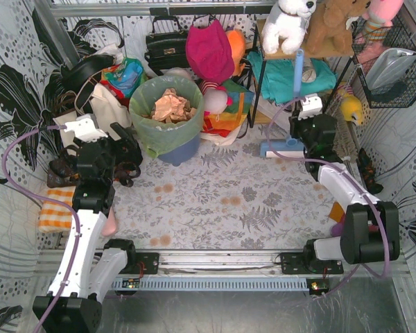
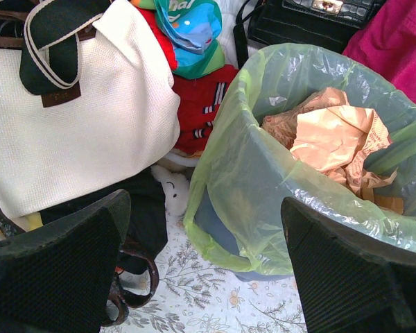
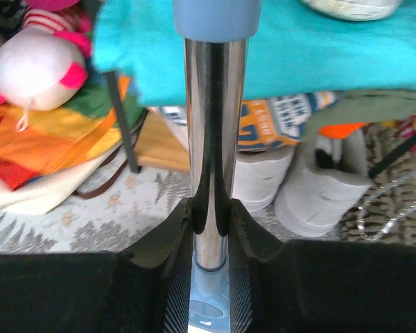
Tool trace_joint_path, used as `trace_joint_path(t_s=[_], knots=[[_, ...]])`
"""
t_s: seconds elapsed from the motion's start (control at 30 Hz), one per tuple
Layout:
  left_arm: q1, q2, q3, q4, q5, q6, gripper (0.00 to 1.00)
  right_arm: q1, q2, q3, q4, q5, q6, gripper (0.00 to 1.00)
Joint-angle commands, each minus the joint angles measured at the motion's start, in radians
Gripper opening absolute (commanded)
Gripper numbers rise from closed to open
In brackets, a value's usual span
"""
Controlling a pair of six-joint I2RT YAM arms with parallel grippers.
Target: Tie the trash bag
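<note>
Left gripper (image 2: 206,277): fingers spread wide, holding nothing, their tips cut off by the frame. Trash bag (image 2: 263,166) just ahead, toward the right finger, draped over blue-grey bin (image 2: 215,222); handles indistinct. Right gripper (image 3: 209,236) clenched on chrome pole (image 3: 209,125), well apart from bag.

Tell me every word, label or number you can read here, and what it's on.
"hal": letters, cut off by the frame's top, on the teal packet beside the cream tote.
Blue-and-orange print under the teal cloth: too blurred to read.
Brown patch on the tote: no legible text.
Trash bag, chrome pole: none.
</note>
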Motion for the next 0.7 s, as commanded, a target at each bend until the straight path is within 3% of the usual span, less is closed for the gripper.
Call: trace_joint_path(t_s=[0.0, 0.43, 0.67], knots=[[0.010, -0.015, -0.011, 0.059, -0.011, 0.020, 0.98, -0.086, 0.030, -0.020, 0.321, -0.055, 0.013, 0.00], [0.010, -0.009, -0.015, 0.063, -0.017, 0.018, 0.98, -0.229, 0.267, -0.093, 0.806, -0.188, 0.162, 0.01], [0.010, -0.007, -0.014, 0.060, -0.023, 0.019, 0.98, -0.270, 0.369, -0.081, 0.931, -0.285, 0.228, 0.04]])
